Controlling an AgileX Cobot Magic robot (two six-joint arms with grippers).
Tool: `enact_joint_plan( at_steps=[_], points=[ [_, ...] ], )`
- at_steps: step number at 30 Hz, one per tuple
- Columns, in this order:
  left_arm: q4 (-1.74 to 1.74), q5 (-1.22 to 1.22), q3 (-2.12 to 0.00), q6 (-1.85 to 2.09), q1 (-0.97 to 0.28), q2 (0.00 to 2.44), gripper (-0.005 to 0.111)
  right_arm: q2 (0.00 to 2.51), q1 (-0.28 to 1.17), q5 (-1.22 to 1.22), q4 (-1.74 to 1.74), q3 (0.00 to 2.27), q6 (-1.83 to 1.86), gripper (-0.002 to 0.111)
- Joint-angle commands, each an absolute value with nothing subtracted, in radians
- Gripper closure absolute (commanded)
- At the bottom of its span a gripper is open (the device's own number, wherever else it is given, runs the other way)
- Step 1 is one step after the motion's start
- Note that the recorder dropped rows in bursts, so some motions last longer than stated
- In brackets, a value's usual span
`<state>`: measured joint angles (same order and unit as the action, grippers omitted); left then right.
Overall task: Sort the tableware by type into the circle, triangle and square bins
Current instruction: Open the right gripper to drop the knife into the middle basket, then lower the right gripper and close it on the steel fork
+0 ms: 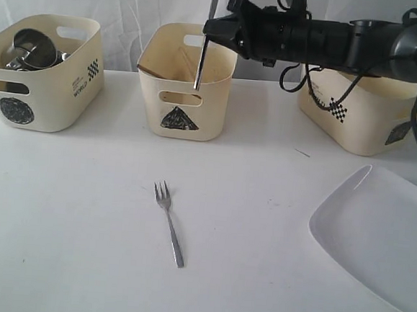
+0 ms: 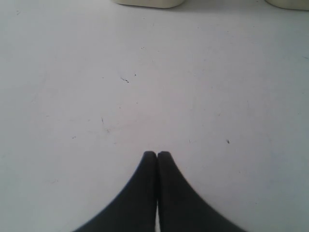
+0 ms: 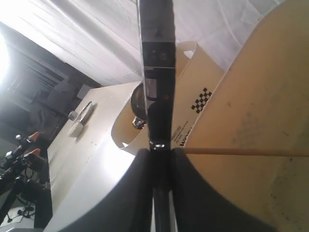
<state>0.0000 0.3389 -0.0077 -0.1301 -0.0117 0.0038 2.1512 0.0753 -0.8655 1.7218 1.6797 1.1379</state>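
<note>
Right tool (image 1: pixel 208 27) clamps the flat steel knife (image 1: pixel 201 61) upright over the mouth of the cream plastic triangle-marked bin (image 1: pixel 152 97). Its wrist view shows a wooden chopstick (image 3: pixel 241 151) inside that bin. The circle-marked bin (image 1: pixel 53 108), printed "WORLD", holds steel mugs (image 1: pixel 33 48). A metal fork (image 1: pixel 169 221) lies on the white counter (image 1: pixel 66 224). Only the left wrist view shows the left tool (image 2: pixel 157 154), clenched and empty.

The right hand (image 1: pixel 211 30) holds a knife (image 1: pixel 200 63) upright over the triangle bin (image 1: pixel 155 83).
</note>
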Motion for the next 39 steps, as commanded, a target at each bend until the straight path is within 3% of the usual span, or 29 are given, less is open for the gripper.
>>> enact_joint_plan(
  at_steps=[1, 8, 16, 29, 39],
  points=[
    [-0.010, 0.366, 0.000, -0.130, -0.016, 0.000, 0.106, 2.178, 0.070, -0.867, 1.744, 1.726, 1.193, 0.108],
    [-0.010, 0.366, 0.000, -0.130, -0.016, 0.000, 0.106, 2.190, 0.070, -0.853, 1.744, 1.828, 1.195, 0.108],
    [-0.010, 0.366, 0.000, -0.130, -0.016, 0.000, 0.106, 2.206, 0.106, -0.541, 1.744, 1.876, 1.363, 0.108],
    [-0.010, 0.366, 0.000, -0.130, -0.016, 0.000, 0.106, 2.359, 0.160, -0.425, 1.744, 1.935, 1.551, 0.108],
    [-0.010, 0.366, 0.000, -0.130, -0.016, 0.000, 0.106, 2.368, 0.162, -0.448, 1.744, 1.935, 1.562, 0.081]
  ],
)
